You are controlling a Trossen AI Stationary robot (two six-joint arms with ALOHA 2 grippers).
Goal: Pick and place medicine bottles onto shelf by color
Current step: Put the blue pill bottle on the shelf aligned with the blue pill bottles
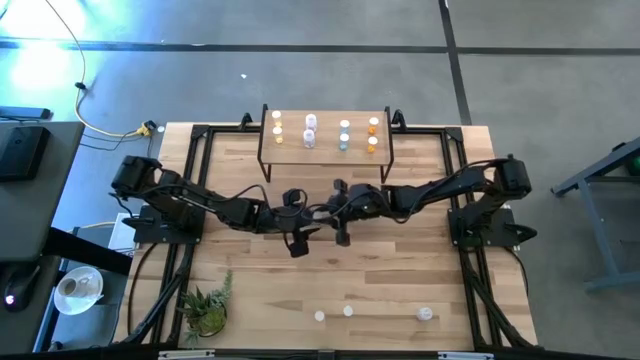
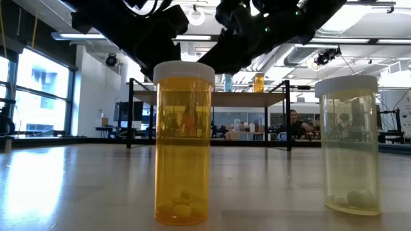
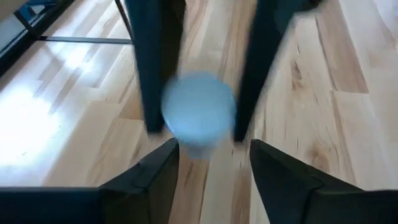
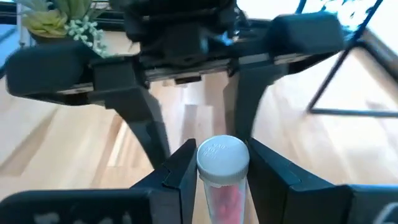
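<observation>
My two grippers meet over the middle of the table (image 1: 230,290). My right gripper (image 4: 221,167) is shut on a small white-capped bottle (image 4: 222,163), which also shows in the left wrist view (image 3: 199,112). My left gripper (image 3: 214,158) faces it, open, with a fingertip on either side of the bottle's lower body and a gap showing. The shelf (image 1: 290,150) stands at the far edge. It carries yellowish (image 1: 277,125), white (image 1: 310,130), bluish (image 1: 344,135) and orange (image 1: 373,135) bottles standing upright. My right gripper pinches the bottle's upper end, at and just under the white cap (image 4: 205,163), between its two fingers (image 3: 155,81). The bottle stands roughly upright in the hold, cap up. It looks lifted clear of the table, though no frame shows its bottom.
Three bottles stand near the table's near edge (image 1: 320,316), (image 1: 348,311), (image 1: 425,314). Two of them show close up in the low view, one orange (image 2: 183,144) and one pale yellowish (image 2: 350,144). A small potted plant (image 1: 205,310) sits at the near left.
</observation>
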